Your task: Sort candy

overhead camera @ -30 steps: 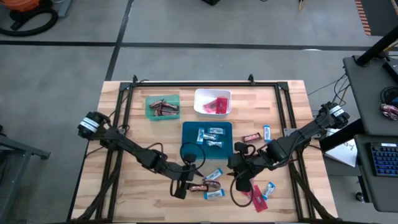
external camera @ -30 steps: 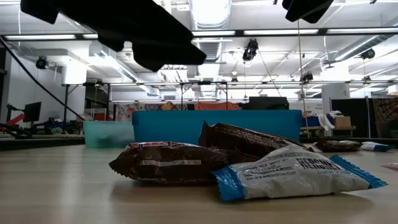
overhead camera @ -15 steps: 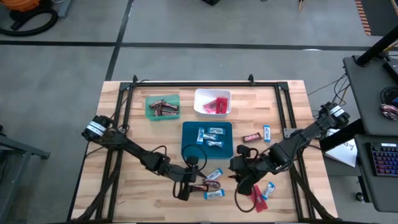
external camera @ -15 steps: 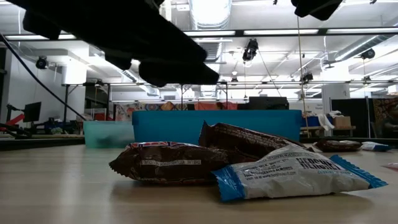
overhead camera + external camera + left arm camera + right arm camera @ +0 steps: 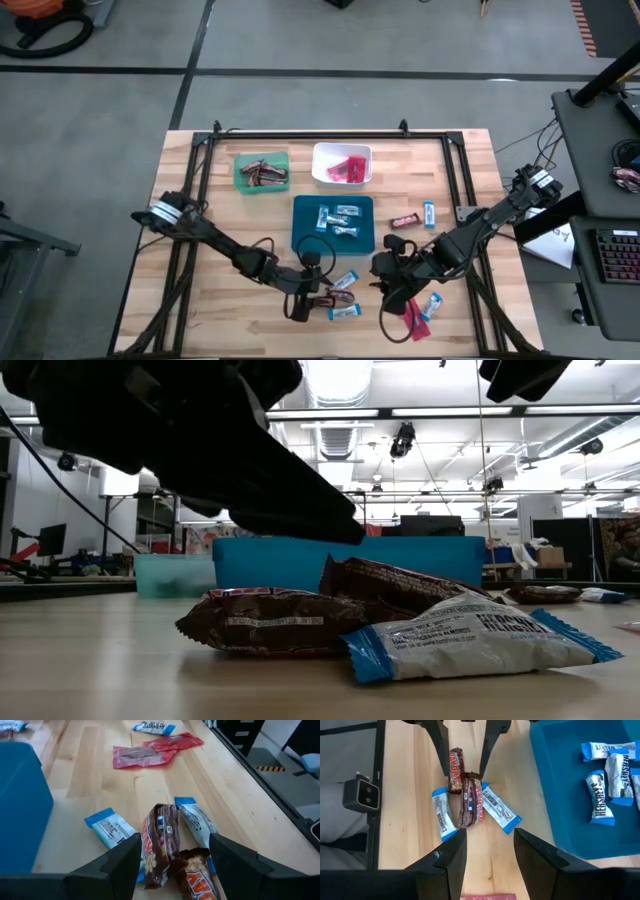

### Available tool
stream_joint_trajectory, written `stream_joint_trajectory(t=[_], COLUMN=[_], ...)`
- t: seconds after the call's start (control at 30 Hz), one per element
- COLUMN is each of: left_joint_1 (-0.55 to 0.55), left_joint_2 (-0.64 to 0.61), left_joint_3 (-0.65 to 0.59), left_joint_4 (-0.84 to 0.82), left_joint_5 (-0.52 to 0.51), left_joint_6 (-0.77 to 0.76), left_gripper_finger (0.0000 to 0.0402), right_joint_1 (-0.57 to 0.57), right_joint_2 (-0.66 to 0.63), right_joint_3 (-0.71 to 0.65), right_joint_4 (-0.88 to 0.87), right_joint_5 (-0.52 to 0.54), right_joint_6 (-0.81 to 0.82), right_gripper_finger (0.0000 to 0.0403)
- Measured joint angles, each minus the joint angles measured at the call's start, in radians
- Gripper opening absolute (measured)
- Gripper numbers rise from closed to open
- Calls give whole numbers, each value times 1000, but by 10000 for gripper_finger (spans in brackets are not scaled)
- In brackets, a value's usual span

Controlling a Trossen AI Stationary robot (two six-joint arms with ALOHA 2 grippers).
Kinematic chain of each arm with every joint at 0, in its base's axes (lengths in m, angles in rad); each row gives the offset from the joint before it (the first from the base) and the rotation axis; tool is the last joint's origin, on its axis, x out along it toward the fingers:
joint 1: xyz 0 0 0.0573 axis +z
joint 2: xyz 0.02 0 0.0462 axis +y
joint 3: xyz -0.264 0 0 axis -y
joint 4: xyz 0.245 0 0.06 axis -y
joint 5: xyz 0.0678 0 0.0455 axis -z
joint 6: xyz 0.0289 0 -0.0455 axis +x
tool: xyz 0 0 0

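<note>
Two dark brown bars (image 5: pixel 161 842) (image 5: pixel 196 874) lie side by side on the wooden table near its front edge. Blue-and-white bars (image 5: pixel 108 827) (image 5: pixel 196 822) lie flat on either side of them. My left gripper (image 5: pixel 172 862) hovers low over this pile (image 5: pixel 332 298), open, one finger on each side of the brown bars and not touching them. In the low view it hangs as a dark mass (image 5: pixel 240 470) just above the brown bars (image 5: pixel 270 622). My right gripper (image 5: pixel 392 297) stands higher, to the right of the pile, open and empty (image 5: pixel 490 851).
At the back, a green tray (image 5: pixel 240 160) holds brown bars, a white tray (image 5: pixel 320 152) red packets, and a blue tray (image 5: pixel 300 240) blue-and-white bars. Red packets (image 5: pixel 415 318) and loose bars (image 5: pixel 433 304) (image 5: pixel 404 220) (image 5: pixel 429 213) lie to the right.
My left gripper has come down toward the pile of bars and edged a little toward the table's right edge. The candies lie as before.
</note>
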State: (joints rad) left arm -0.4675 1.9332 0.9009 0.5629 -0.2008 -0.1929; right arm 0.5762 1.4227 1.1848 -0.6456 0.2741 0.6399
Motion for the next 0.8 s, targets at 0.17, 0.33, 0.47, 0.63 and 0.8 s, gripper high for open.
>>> stream_joint_trajectory(t=[0.17, 0.33, 0.47, 0.63, 0.8], left_joint_1=[0, 0, 0, 0, 0], left_joint_2=[30, 69, 73, 72, 71], left_joint_3=[0, 0, 0, 0, 0], left_joint_4=[15, 20, 24, 24, 22], left_joint_5=[-14, -26, -28, -28, -28], left_joint_6=[-35, -67, -82, -79, -79], left_gripper_finger=[217, 217, 208, 170, 119], right_joint_1=[0, 0, 0, 0, 0], right_joint_2=[0, 0, 0, 0, 0], right_joint_3=[-19, -32, -32, -32, -32], right_joint_4=[0, 0, 0, 0, 0], right_joint_5=[0, 7, 7, 11, 15], right_joint_6=[5, 16, 16, 14, 14], right_gripper_finger=[155, 155, 155, 155, 155])
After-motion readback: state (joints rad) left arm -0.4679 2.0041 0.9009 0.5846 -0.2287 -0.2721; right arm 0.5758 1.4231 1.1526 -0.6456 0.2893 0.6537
